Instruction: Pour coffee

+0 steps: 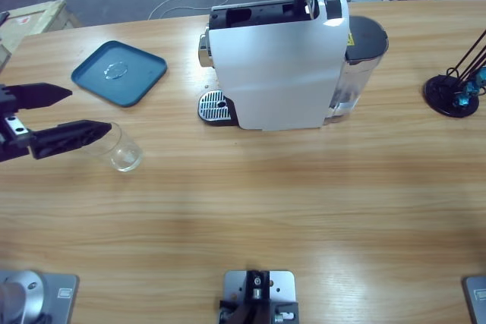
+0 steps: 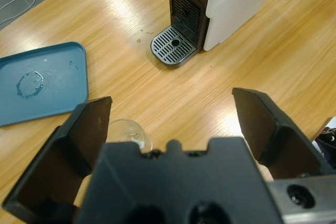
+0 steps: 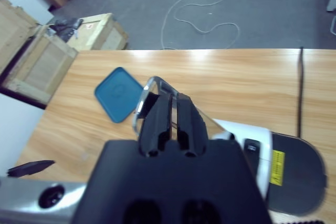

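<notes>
Though light, the clear glass (image 1: 121, 149) looks fragile and slick; left claw (image 2: 170, 116) gapes wide, empty, best gripping mid-wall; right claw (image 3: 168, 124) closed.

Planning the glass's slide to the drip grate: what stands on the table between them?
Nothing visible: bare wood lies between the glass and the grate. The blue tray sits off to one side. The open left gripper is near the glass.
</notes>
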